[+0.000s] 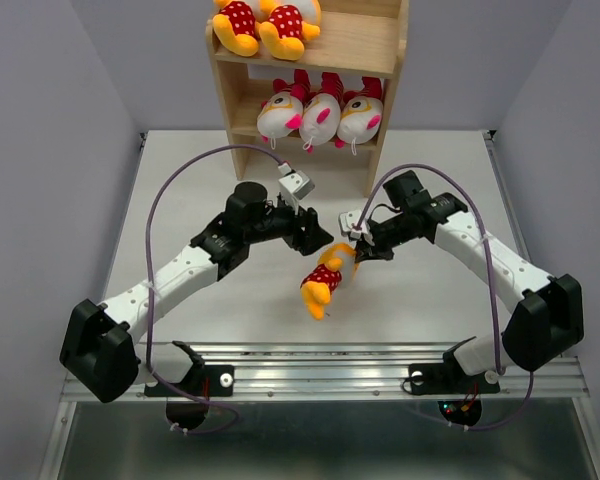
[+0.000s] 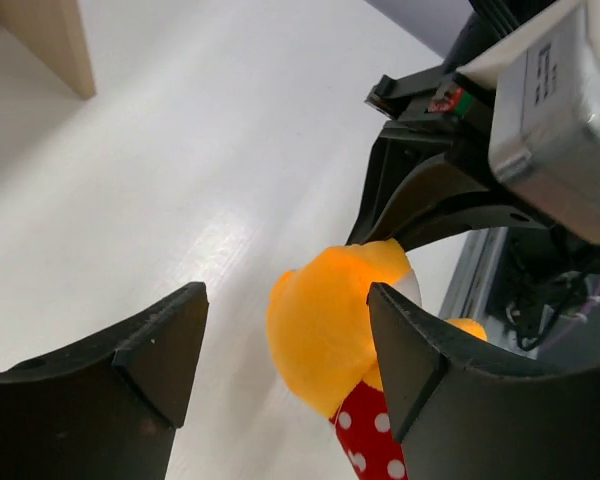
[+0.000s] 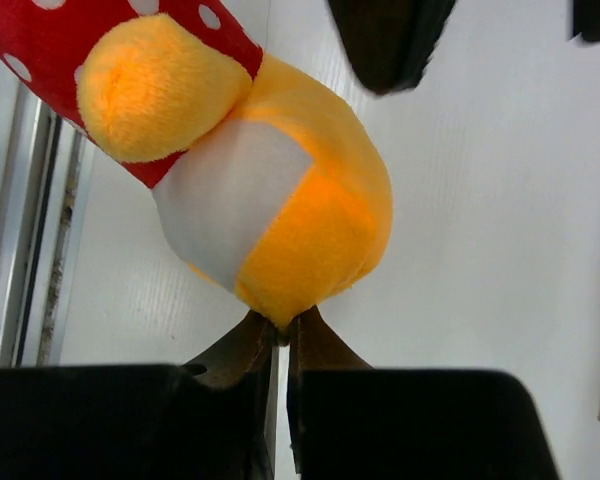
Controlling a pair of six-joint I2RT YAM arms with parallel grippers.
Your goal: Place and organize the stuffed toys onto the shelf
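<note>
Right gripper [image 3: 285, 335] pinches shut on the head tip of the yellow toy [image 3: 310, 210], whose body runs out of frame. Left gripper [image 2: 285, 340] stands open around that head, both arms reaching inward.

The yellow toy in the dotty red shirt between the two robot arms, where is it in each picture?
Top external: the yellow toy is mid-picture, on the near side of the shelf.
Left wrist: bottom middle, orange head up, dotty shirt at the lower edge.
Right wrist: upper left to middle, filling much of the picture.
Shared landmark: the white table shows behind it in all three.
</note>
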